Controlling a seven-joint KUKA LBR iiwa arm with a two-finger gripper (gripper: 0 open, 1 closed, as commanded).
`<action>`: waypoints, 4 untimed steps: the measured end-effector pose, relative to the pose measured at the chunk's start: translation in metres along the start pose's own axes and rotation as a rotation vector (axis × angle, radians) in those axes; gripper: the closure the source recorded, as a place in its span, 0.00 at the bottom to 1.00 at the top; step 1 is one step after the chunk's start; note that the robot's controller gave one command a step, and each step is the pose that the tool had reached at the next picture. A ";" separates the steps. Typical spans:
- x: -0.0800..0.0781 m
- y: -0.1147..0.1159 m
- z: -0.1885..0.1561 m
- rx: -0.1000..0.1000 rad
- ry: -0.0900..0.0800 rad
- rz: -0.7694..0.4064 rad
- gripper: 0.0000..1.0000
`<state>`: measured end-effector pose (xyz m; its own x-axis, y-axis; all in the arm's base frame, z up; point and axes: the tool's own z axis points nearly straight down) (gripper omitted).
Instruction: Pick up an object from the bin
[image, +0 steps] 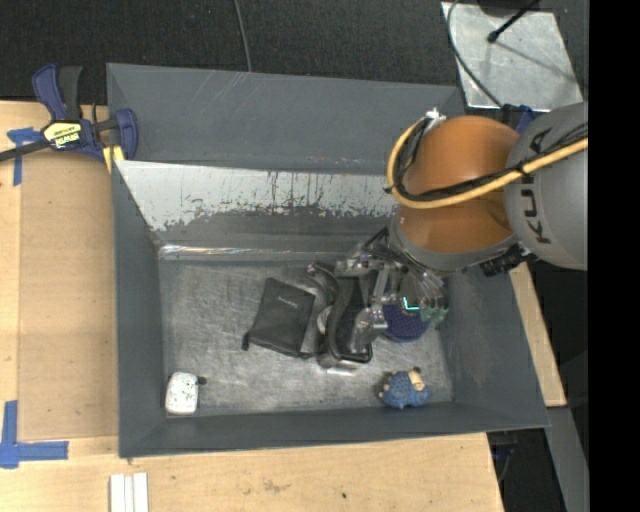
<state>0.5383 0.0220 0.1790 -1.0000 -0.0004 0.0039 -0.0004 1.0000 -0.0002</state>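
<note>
In bin: 1 black pouch beside gripper, 1 black obj between them, 1 dk-blue round obj, 1 blue toy, 1 white lump; jaws can't tell.

The gripper partly covers a dark blue round object. The white object at bottom left is too small to identify.

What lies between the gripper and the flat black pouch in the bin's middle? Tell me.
A black object with a curved, shiny edge. The gripper is low beside the flat black pouch, to its right. The dark blue round thing lies on the gripper's far side, and the small blue toy is nearer the front wall.
</note>
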 end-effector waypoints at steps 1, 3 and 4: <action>-0.016 0.012 0.063 0.004 -0.013 -0.364 0.00; -0.050 0.022 0.058 0.004 -0.005 -1.429 0.00; -0.053 0.023 0.074 0.004 -0.005 -1.651 0.00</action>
<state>0.5913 0.0452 0.1046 0.0807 -0.9967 -0.0005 -0.9967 -0.0807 -0.0017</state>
